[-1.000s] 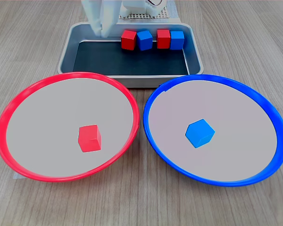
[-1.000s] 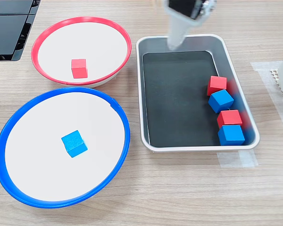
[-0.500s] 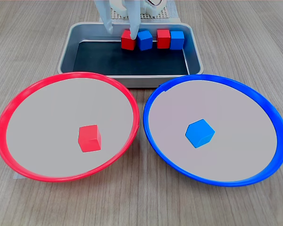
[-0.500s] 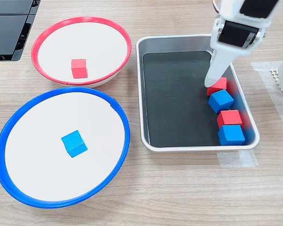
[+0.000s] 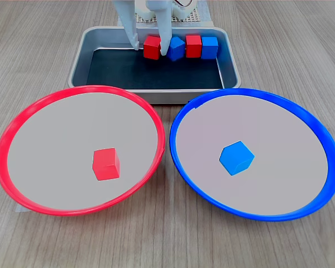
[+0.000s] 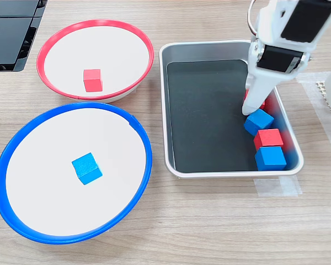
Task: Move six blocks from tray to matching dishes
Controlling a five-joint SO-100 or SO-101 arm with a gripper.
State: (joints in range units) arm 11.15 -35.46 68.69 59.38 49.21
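On a pale wood table [image 5: 279, 33], the gripper [image 5: 150, 47] stood parted around a red block [image 5: 152, 47] in the tray [image 5: 78, 61].

Pale wood-grain tabletop [image 5: 39, 50], evenly lit; black object [image 6: 11, 33] at the edge.

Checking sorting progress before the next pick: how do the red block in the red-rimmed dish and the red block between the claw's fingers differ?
The red block in the red-rimmed dish lies alone and free on the dish's pale centre; the red block at the claw sits in the tray, by the far wall, beside a blue block. The claw straddles the tray one with its fingers open; nothing touches the dish one. Both look alike in colour and size.
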